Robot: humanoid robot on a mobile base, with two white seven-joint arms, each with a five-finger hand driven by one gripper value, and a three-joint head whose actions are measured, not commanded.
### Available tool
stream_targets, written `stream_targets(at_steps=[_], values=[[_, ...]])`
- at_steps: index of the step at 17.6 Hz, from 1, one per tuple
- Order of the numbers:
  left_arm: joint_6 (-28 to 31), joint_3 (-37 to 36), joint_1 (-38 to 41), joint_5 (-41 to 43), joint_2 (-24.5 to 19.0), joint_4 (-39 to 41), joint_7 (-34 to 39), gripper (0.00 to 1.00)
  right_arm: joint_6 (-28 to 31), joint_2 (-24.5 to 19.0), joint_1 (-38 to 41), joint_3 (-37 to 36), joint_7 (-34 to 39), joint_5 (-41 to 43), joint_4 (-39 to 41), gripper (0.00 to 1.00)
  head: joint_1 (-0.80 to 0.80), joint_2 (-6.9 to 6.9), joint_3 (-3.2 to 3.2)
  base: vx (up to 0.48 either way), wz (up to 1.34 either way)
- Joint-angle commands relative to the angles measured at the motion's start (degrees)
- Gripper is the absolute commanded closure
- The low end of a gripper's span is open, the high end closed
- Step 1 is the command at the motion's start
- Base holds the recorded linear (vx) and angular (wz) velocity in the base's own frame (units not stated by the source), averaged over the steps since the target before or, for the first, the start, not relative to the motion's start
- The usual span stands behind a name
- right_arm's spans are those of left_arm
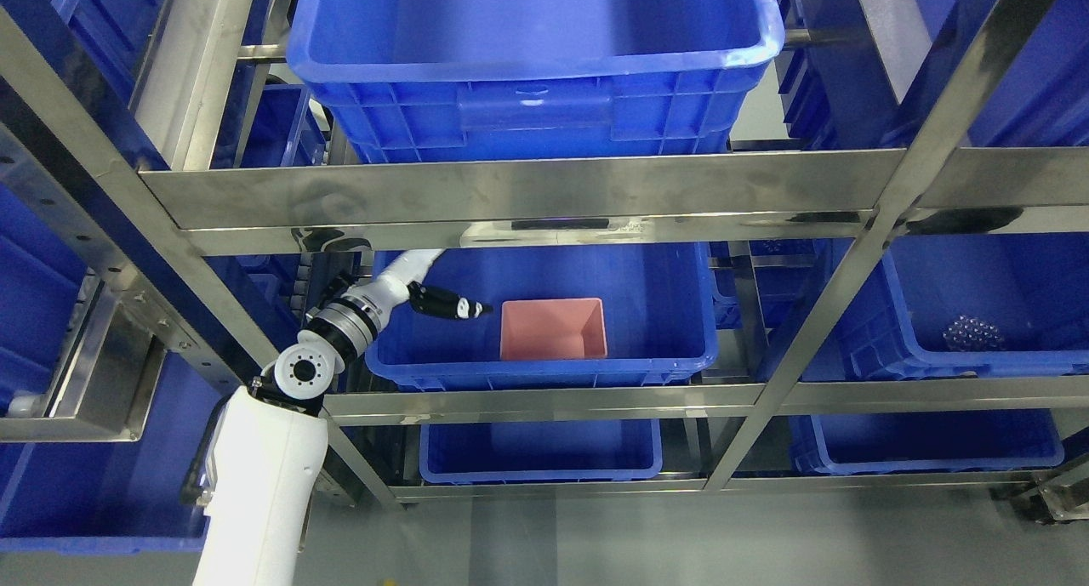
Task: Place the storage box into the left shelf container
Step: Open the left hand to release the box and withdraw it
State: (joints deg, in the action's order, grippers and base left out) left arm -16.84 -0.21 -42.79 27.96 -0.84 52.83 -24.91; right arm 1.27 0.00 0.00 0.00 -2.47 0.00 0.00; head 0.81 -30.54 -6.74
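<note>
pink box [553, 329] in blue bin [681, 348], left hand [447, 304] beside — seemingly apart

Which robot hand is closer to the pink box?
The left. The left robot hand reaches into the blue bin and sits just left of the pink box, not touching it. The right robot hand isn't in the picture at all.
</note>
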Motion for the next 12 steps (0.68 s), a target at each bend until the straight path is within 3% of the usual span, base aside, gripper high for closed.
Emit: stream_targets(at_steps=[1,7,12], values=[[8.0,0.6,6.7,-25.5,-0.2,14.5,11.3,0.01,0.0,1.0,0.7,-0.3,0.0,-0.1,1.0,0.0,0.0,0.0,0.0,0.0,0.0],[10.9,0.6,23.1,-34.7,-0.2,37.4,15.2,0.0,0.0,1.0,0.7,-0.3,0.0,-0.1,1.0,0.0,0.0,0.0,0.0,0.0,0.0],[8.2,0.7,28.5,-34.7,-0.2,38.7,16.2,0.0,0.0,1.0,0.7,-0.3,0.0,-0.1,1.0,0.0,0.0,0.0,0.0,0.0,0.0]])
